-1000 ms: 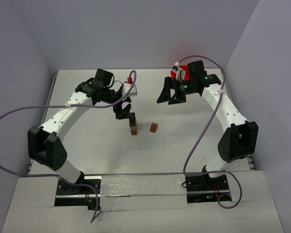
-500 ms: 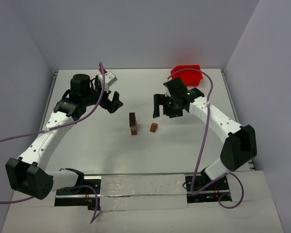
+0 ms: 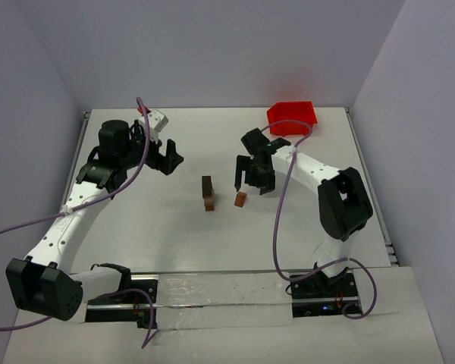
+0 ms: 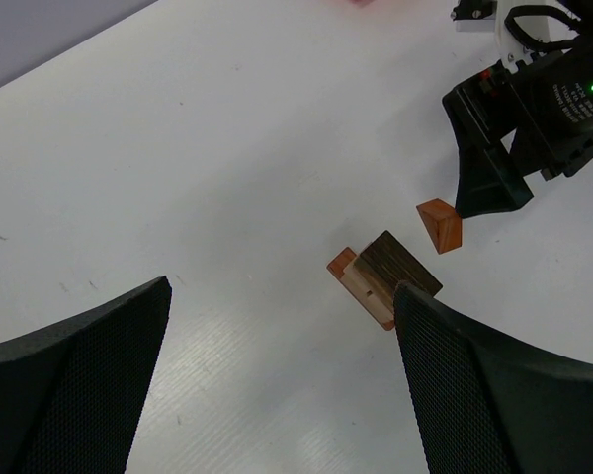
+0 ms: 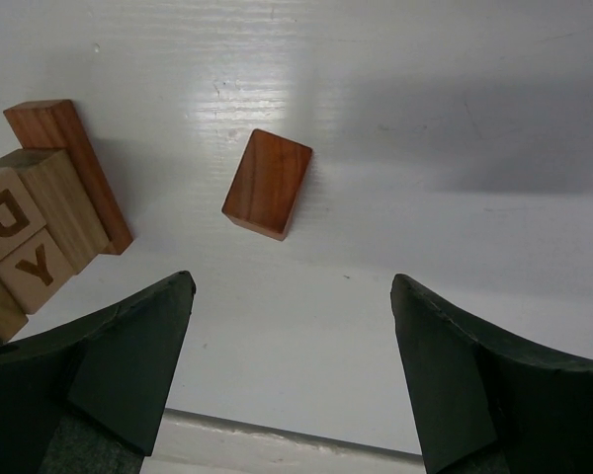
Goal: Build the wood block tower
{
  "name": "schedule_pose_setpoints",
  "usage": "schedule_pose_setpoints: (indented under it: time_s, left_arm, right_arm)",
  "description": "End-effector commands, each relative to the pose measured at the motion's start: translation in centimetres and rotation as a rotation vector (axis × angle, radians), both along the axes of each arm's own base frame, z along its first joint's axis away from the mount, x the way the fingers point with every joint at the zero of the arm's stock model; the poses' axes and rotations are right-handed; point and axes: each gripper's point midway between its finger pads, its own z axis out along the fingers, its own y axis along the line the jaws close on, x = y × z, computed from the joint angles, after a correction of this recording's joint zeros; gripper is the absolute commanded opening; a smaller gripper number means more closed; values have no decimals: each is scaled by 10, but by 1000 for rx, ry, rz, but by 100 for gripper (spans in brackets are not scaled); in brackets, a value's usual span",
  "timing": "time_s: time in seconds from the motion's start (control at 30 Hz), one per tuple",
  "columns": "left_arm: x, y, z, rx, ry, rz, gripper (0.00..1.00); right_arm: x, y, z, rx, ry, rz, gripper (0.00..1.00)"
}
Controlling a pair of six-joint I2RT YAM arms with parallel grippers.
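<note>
— Blocks first: where do they sit?
— Around the middle of the white counter (image 3: 136, 220). The tower (image 3: 207, 193) is a short, narrow stack with a dark piece uppermost and paler wood under it. From the right wrist's view, two of its pale cubes carry letters, a D and a Y, and a reddish bar lies right against them.
— Any strays?
— One. A loose block (image 5: 267, 184), red-brown, lies flat just to the right of the tower and does not touch it.
— And the right pincer (image 3: 250, 180)?
— It hangs just above that loose block and points down. Its fingers are spread apart and neither one is on the wood.
— The other arm?
— The left pincer (image 3: 172, 159) is off to the tower's left, well apart from it. Its fingers are wide apart with nothing between them.
— Anything else out there?
— A red bin (image 3: 292, 117) sits by the far edge, behind the right arm.
</note>
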Motion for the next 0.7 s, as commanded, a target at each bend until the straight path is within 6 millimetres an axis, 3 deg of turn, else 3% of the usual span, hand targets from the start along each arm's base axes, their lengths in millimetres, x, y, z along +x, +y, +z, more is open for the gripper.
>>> schedule_pose_setpoints:
  time_s: [0.0,0.3,0.67]
  left_arm:
    - [9,5,15,-23,-54,40,99]
    - [10,9,9,-5,-45,54,99]
    - [12,11,5,8,-42,67,99]
  right_arm:
    - [9,20,4,17,-7,-1,88]
    - [8,32,-25,-1,89,25,82]
    - [6,33,-44,-23,138,25,69]
